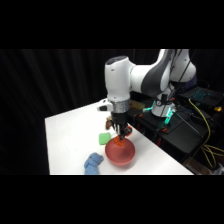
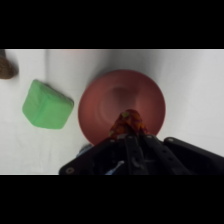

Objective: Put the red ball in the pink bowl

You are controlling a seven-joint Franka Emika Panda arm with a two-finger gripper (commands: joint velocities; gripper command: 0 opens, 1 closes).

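claw [image 1: 119, 136] clamped on the red ball [image 2: 128, 123], held just over the mouth of the pink bowl [image 2: 100, 107], above its rim. green block [image 2: 46, 106] beside the bowl on the white surface [image 1: 70, 140]; blue thing [image 1: 93, 162] near the bowl's other side.

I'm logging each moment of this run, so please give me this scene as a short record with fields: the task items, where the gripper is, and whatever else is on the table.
ball: small round red-orange ball, between the gripper's fingers, above the bowl's opening
bowl: round deep salmon-pink bowl, upright on the white table, nothing inside it
gripper: black two-finger gripper, pointing down over the bowl
other items: green block beside the bowl, apart from it; blue object near the table's front edge
task state: ball not yet in the bowl
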